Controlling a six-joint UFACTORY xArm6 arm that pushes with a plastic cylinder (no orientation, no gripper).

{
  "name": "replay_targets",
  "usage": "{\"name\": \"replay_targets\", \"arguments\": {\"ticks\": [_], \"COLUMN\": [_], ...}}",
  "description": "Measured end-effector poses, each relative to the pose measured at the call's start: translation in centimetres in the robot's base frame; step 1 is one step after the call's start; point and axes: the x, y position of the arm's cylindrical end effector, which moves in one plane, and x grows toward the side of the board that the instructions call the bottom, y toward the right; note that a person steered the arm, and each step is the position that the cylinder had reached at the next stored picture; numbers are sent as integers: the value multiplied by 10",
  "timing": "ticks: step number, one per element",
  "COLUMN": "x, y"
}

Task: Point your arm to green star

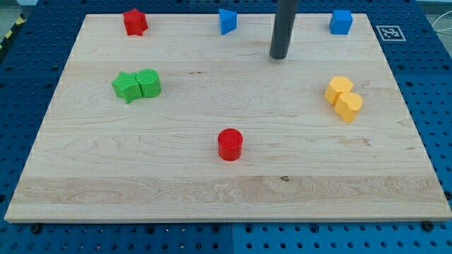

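Right now my tip (280,56) sits upper centre of the table (212,176), touching nothing; no jaws on this rod. Green star (126,87) lies far left, touching a green block (149,82). I'd sweep left and stop short. The rod's upper part is cut off

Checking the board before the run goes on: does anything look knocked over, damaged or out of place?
Nothing stands out. All eight blocks sit flat on the wooden board; the green star touches a green block, and two yellow blocks touch. My tip stands clear of every block.
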Motion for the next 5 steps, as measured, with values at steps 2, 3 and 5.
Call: {"name": "replay_targets", "arguments": {"ticks": [2, 3, 5], "x": [26, 22, 22], "y": [-77, -120, -148]}}
